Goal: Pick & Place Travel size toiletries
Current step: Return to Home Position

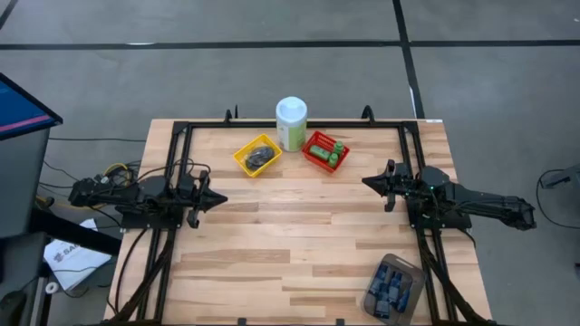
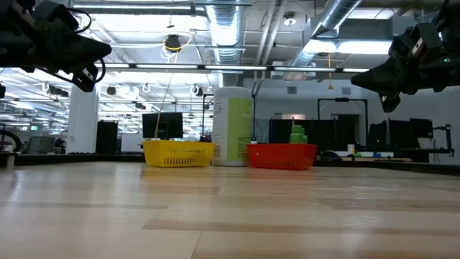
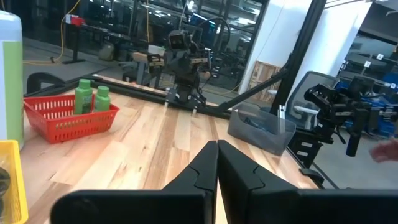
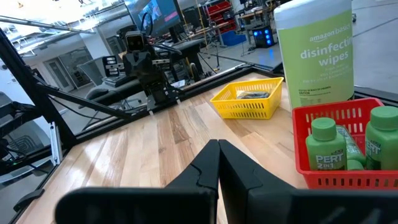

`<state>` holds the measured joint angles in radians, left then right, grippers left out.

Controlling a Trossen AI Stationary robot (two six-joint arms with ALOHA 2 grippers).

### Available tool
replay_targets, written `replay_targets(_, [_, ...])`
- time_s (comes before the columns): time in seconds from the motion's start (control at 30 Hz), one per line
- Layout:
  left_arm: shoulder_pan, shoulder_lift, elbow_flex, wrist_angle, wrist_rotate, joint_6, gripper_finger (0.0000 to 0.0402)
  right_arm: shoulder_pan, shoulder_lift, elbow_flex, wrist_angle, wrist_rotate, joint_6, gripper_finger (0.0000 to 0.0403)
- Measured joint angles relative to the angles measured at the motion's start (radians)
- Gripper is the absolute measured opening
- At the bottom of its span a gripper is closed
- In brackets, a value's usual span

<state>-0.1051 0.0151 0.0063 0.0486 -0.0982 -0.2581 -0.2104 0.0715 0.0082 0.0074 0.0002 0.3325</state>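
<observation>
I see the wooden table [image 1: 299, 235] from above, with my left gripper [image 1: 220, 198] raised over its left side and my right gripper [image 1: 367, 180] over its right, both pinched closed on nothing. A grey bin [image 1: 420, 274] at the near right corner holds navy tubes [image 1: 391, 288]. At the far edge, a yellow bin [image 1: 243, 154] holds dark bundles [image 1: 261, 158] and a red bin [image 1: 317, 145] holds green bottles [image 1: 337, 152]
</observation>
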Motion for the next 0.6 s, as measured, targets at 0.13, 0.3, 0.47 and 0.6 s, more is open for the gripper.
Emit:
replay_targets(0.13, [0.0,0.0,0.0,0.005,0.0,0.0,0.0004,0.0,0.0,0.0,0.0,0.0,0.0,0.0])
replay_targets(0.3, [0.0,0.0,0.0,0.005,-0.001,0.0,0.0004,0.0,0.0,0.0,0.0,0.0,0.0,0.0])
replay_targets(0.47, [0.0,0.0,0.0,0.005,-0.002,0.0,0.0007,0.0,0.0,0.0,0.0,0.0,0.0,0.0])
replay_targets(0.6, [0.0,0.0,0.0,0.005,-0.002,0.0,0.0008,0.0,0.0,0.0,0.0,0.0,0.0,0.0])
